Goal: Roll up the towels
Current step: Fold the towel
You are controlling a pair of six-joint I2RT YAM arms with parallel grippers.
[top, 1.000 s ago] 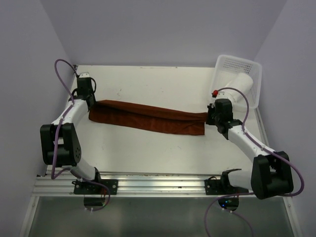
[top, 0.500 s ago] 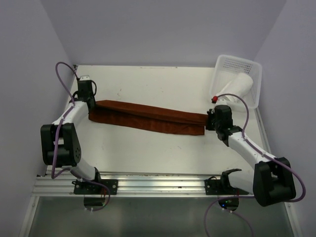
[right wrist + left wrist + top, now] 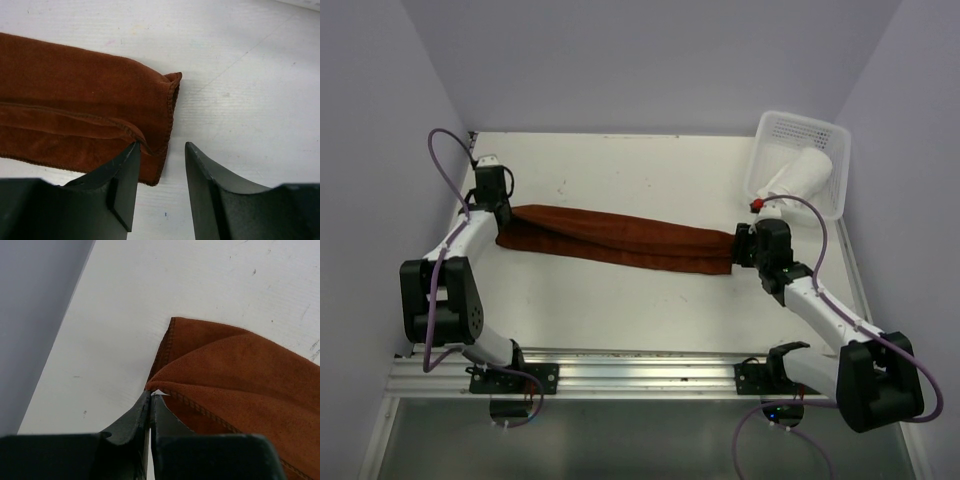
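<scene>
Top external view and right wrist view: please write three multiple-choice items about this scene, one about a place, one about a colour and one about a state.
1. Where is the white towel?
A. hanging on the back wall
B. beside the left arm's base
C. in the basket

2. What colour is the long folded towel?
A. rust-brown
B. blue
C. white

3. How does the right gripper stand?
A. shut on the cloth
B. open
C. out of view

Answers:
1 C: the white towel lies rolled inside the basket at the far right corner.
2 A: the long folded towel is rust-brown in all three views.
3 B: the right wrist view shows the jaws apart at the end of the long folded towel.
</scene>
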